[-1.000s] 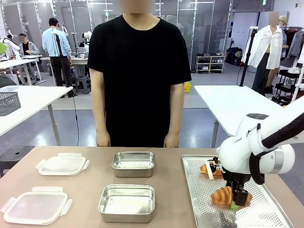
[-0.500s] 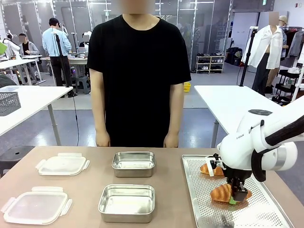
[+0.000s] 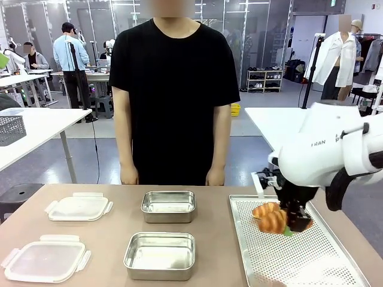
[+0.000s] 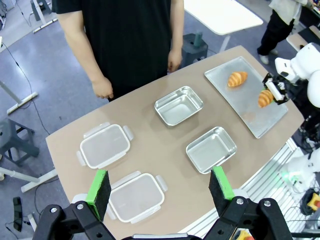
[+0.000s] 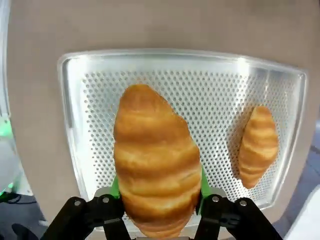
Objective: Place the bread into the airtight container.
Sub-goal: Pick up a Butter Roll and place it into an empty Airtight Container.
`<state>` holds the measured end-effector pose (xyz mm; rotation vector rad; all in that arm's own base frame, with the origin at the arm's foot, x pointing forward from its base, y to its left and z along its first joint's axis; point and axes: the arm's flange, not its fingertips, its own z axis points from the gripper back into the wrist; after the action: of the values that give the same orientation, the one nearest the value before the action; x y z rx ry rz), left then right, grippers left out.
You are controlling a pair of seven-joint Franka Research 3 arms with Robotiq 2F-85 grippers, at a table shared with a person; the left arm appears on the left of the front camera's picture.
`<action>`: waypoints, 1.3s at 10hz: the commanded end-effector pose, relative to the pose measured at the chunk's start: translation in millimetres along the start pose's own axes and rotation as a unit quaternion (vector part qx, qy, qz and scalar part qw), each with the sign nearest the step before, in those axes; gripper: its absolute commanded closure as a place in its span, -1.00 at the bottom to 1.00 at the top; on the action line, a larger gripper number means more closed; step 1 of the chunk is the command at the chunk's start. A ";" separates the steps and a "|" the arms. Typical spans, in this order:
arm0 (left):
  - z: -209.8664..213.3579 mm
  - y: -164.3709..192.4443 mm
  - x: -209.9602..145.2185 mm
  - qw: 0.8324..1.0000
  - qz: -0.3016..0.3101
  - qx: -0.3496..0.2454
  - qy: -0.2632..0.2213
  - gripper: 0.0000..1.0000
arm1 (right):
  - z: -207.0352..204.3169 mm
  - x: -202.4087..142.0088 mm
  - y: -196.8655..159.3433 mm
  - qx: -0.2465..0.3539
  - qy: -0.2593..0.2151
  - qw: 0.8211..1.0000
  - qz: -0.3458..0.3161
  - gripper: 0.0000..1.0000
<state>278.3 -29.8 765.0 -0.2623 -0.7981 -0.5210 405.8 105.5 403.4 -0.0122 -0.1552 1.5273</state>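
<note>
Lifting a golden-brown ridged croissant (image 3: 272, 221) clear of the perforated silver metal tray (image 3: 299, 263), my right pincer (image 3: 293, 222) now hangs above the tray's middle. A second ago it was pressed low over the near half, with the bread still resting on the mesh. The pick-up looks done. What is left, by my reckoning, is the carry leftward to a container and the release.

The green pads (image 5: 114, 186) are closed on the croissant's thick middle, and the right wrist view shows both ends sticking out free. A second croissant (image 3: 265, 209) lies on the tray just behind the held one. My right arm has risen, with the pincer pointing down beneath the wrist.

The nearer shallow rectangular steel container (image 3: 160, 255) and the farther steel container (image 3: 169, 206) both sit open and empty at mid-table, well apart from the bread. Two clear plastic clip lids (image 3: 45, 258) lie to their left. My left pincer (image 4: 160, 182) hovers high over the table's near edge, spread wide with nothing between its pads. A person in a black T-shirt (image 3: 173, 89) stands at the far side, hands down.
</note>
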 end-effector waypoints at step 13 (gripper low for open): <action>1.5 0.4 1.4 1.000 -0.005 -0.001 0.001 -1.00 | -50.6 319.5 46.1 0.033 -0.001 0.999 -0.015 -0.23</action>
<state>278.3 -30.1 765.3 -0.2615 -0.7985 -0.5214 372.9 420.4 382.2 0.0558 -0.0887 1.5359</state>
